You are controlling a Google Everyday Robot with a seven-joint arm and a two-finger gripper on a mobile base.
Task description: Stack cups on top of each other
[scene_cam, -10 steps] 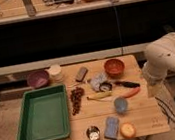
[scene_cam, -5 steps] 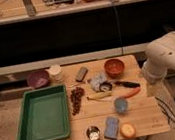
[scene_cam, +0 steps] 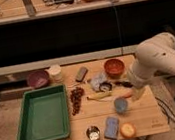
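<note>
No text, label, brand or number can be read on anything here, not even on the gripper point(scene_cam: 136, 94), which hangs just right of the blue cup point(scene_cam: 120, 104).

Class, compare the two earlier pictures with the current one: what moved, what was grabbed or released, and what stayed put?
Only the arm visibly moved. The arm has shifted inward at the table's right side, its pincer beside the blue cup, open and empty. The silvery cup, cream cup, purple bowl and orange bowl stayed put.
</note>
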